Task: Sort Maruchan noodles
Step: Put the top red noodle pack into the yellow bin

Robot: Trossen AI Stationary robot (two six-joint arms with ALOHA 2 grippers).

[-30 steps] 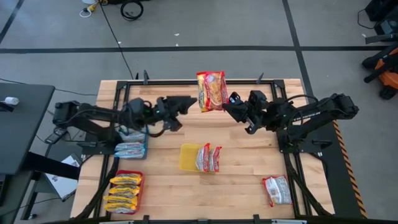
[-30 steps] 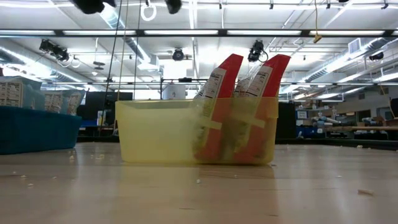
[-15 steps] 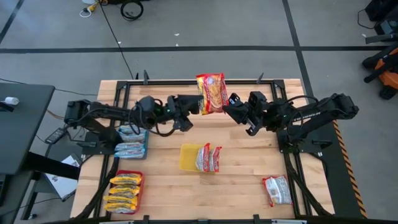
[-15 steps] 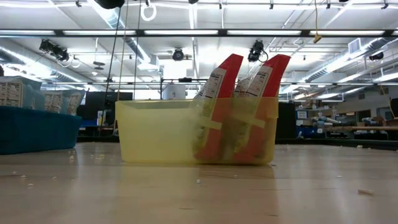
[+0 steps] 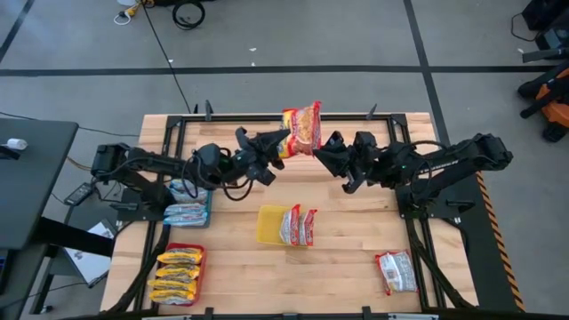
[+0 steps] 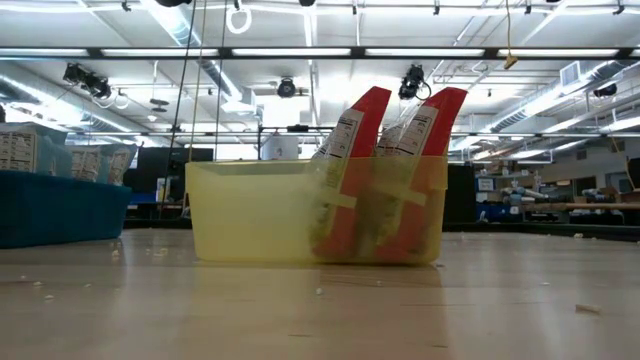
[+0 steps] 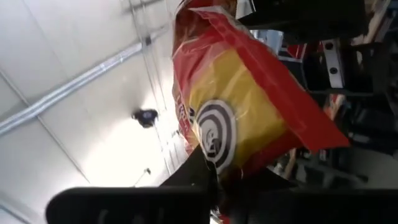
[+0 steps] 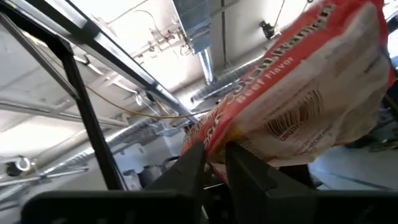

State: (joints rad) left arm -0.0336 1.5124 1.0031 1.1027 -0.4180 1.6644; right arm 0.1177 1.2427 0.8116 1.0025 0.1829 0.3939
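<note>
Midway across the far side of the table (image 5: 356, 258), a red-and-yellow noodle packet (image 5: 302, 130) is held up in the air between the two arms. The left gripper (image 5: 280, 145) is closed on the packet's lower left edge; in the left wrist view the packet (image 7: 242, 118) is seen pinched between the dark fingers (image 7: 199, 174). The right gripper (image 5: 320, 151) is placed at the packet's right edge, and in the right wrist view the packet (image 8: 298, 106) is seen sitting between its fingers (image 8: 242, 168), which are set narrowly apart around the edge; whether they are pressing on it cannot be told.

Nearer the middle of the table, a yellow tray (image 5: 269, 224) is found with two red-and-white packets (image 5: 298, 226) stood on edge in its right end; in the low view these packets (image 6: 385, 170) are seen leaning to the right above the tray's rim (image 6: 250, 165). At the table's left side, pale blue-white packets (image 5: 187, 213) are stacked in a blue tray (image 5: 208, 206), and yellow-orange packets (image 5: 178, 274) are stacked in a red tray (image 5: 187, 247) in front of it. One more red-and-white packet (image 5: 396, 271) is left lying flat on the bare wood at the front right.
</note>
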